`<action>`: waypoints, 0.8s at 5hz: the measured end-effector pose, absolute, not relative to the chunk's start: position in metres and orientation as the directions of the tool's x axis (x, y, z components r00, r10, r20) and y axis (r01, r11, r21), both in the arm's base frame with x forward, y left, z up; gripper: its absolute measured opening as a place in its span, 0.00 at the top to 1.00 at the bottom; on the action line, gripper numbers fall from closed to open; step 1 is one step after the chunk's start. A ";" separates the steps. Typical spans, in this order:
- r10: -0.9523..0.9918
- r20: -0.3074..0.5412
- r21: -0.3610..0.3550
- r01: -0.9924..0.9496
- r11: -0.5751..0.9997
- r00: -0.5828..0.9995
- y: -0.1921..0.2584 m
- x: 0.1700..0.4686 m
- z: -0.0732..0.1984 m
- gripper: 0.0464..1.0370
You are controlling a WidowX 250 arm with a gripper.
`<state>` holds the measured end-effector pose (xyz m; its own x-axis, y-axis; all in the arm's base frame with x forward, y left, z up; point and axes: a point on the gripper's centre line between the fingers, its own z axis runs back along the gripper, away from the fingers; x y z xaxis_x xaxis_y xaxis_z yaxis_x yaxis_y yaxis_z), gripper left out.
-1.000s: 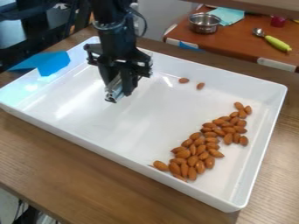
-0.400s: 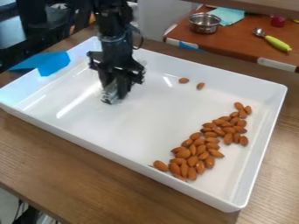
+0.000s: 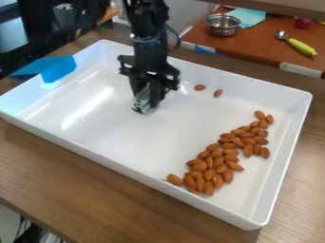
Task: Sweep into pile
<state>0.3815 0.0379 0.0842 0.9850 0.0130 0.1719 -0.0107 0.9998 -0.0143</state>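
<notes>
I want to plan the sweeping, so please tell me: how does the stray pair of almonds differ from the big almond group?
The stray pair is only two almonds, while the big group has many. A gap separates the stray pair's almonds; in the big group most crowd together. The stray pair makes a small spot, the big group a long slanting band. Both are brown and inside the white tray.

The arm (image 3: pixel 149 40) is cut off by the top edge.

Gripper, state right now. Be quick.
Gripper: low over the tray, away from the almond pile; whether it is open or closed cannot be told.
</notes>
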 end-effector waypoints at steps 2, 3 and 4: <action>-0.103 0.186 -0.048 0.114 0.992 0.977 -0.016 0.382 0.090 0.66; -0.164 0.212 -0.055 0.180 0.982 0.963 -0.039 0.373 0.101 0.66; -0.215 0.256 -0.062 0.238 0.969 0.942 -0.058 0.363 0.116 0.66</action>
<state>0.3633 -0.0577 0.1158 0.9423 -0.2153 0.2564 0.2383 0.9692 -0.0623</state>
